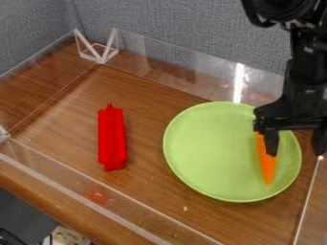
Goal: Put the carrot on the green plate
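With its jaws spread wide and holding nothing, the gripper hangs just above the right side of the green plate, fingers pointing down. Directly below it lies the carrot, flat on the plate near the right rim, its green stem end tucked up under the fingers and its orange tip pointing toward the front. By the look of it the placing is done and the step in hand is to get clear: a straight lift would be best, so that neither finger clips the carrot and rolls it off the near rim. Well apart to the left, a red block lies on the wooden table. Clear walls fence the table, one close behind the arm.
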You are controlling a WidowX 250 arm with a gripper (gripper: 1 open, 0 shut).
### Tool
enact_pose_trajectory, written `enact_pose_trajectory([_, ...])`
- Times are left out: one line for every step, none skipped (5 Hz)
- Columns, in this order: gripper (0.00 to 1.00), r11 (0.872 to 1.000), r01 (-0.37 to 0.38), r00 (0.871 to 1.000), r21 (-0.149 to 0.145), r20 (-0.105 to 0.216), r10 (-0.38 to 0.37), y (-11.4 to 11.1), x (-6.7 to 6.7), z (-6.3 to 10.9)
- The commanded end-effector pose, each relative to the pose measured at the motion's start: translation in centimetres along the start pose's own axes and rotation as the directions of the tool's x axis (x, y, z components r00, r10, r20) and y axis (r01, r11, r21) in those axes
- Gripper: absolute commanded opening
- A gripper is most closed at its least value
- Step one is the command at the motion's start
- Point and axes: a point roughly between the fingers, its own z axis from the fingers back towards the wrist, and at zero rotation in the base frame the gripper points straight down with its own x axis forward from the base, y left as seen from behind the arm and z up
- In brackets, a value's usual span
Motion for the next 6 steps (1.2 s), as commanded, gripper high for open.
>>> enact_pose_trajectory([1.0, 0.997, 0.031, 0.998, -0.071, 0.059, -0.027, -2.1, 0.0, 3.4])
enact_pose_trajectory([1.0, 0.997, 0.038, 0.998, -0.066, 0.056, -0.034, -2.8, -0.2, 2.6])
enact_pose_trajectory([1.0, 0.998, -0.006, 0.998, -0.057, 0.06, 0.009, -2.1, -0.3, 1.2])
enact_pose_trajectory([1.0, 0.997, -0.05, 0.996, -0.055, 0.067, 0.054, -1.4, -0.4, 0.0])
enact_pose_trajectory([1.0, 0.994, -0.097, 0.992, -0.055, 0.078, 0.101, -0.8, -0.3, -0.6])
enact_pose_trajectory([1.0, 0.996, -0.078, 0.994, -0.051, 0.077, 0.082, -0.4, -1.0, -1.3])
